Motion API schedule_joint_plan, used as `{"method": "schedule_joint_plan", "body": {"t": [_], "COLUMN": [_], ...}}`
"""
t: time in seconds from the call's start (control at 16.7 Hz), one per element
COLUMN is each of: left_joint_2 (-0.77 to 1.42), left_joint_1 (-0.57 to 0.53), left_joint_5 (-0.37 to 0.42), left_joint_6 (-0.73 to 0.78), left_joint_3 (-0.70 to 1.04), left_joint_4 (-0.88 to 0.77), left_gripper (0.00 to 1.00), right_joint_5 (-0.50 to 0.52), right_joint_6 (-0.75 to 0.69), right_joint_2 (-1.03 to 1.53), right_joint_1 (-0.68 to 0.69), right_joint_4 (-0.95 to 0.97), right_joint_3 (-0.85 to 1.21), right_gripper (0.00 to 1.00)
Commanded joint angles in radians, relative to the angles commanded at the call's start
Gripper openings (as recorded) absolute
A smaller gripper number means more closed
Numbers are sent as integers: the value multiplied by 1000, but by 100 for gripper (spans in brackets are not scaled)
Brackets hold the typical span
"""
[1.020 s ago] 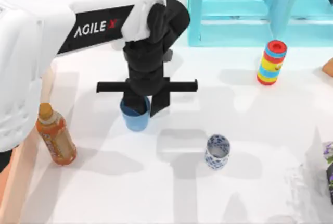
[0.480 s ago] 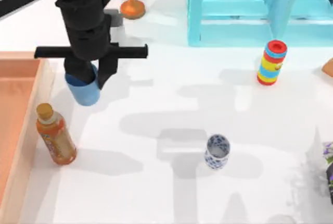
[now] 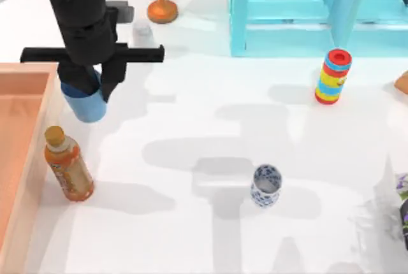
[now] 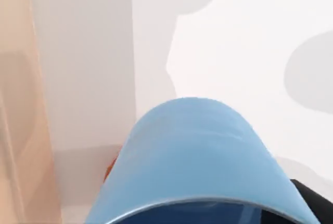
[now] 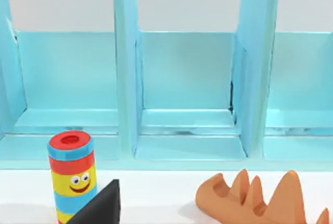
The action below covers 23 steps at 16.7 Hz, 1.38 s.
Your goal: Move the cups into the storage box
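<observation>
The left gripper [image 3: 89, 89] was seen at the far left of the table, raised, with its fingers clamped on the blue cup [image 3: 84, 103], which was held off the table just right of the storage box [image 3: 33, 178] wall. The cup was not inside the box; it was positioned beside the box's far right corner, farther back than the orange bottle [image 3: 67, 165], which stood upright against the outer side of the box's right wall. In the left wrist view the blue cup [image 4: 197, 166] was seen close up, with the light-brown box wall [image 4: 21, 104] off to one side and white table beyond it. The white floral cup [image 3: 266, 186] was left upright in the middle of the table, nearer the near edge, well apart from the box and from the left gripper. The striped cylinder [image 3: 333, 76] was standing at the right, in front of the turquoise shelf [image 3: 299, 13]. A small grey-white bottle [image 3: 141, 32] and an orange-based stand [image 3: 160, 6] were seen at the far side, near the left arm. In the right wrist view the shelf [image 5: 182, 88], the striped cylinder [image 5: 72, 174] and an orange spiky object [image 5: 260, 198] were seen; whether the right gripper was open or closed could not be told.
</observation>
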Motion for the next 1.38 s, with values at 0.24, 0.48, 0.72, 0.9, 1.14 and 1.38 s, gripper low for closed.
{"method": "schedule_joint_plan", "body": {"t": [0.24, 0.48, 0.72, 0.9, 1.14, 1.38], "left_joint_2": [-110, -273, -453, -579, -645, -640], "left_joint_1": [141, 359, 550, 612, 613, 612], "left_joint_5": [4, -6, -26, -28, -22, -24], "left_joint_6": [134, 329, 494, 569, 599, 600], "left_joint_3": [-74, -235, -424, -522, -562, -562], "left_joint_4": [2, -30, -67, -70, -66, -63], "left_gripper": [0, 0, 0, 0, 0, 0], "right_joint_5": [0, 0, 0, 0, 0, 0], "right_joint_6": [0, 0, 0, 0, 0, 0], "right_joint_2": [0, 0, 0, 0, 0, 0], "right_joint_1": [0, 0, 0, 0, 0, 0], "right_joint_4": [0, 0, 0, 0, 0, 0], "right_joint_3": [0, 0, 0, 0, 0, 0], "right_gripper": [100, 100, 100, 100, 100, 100]}}
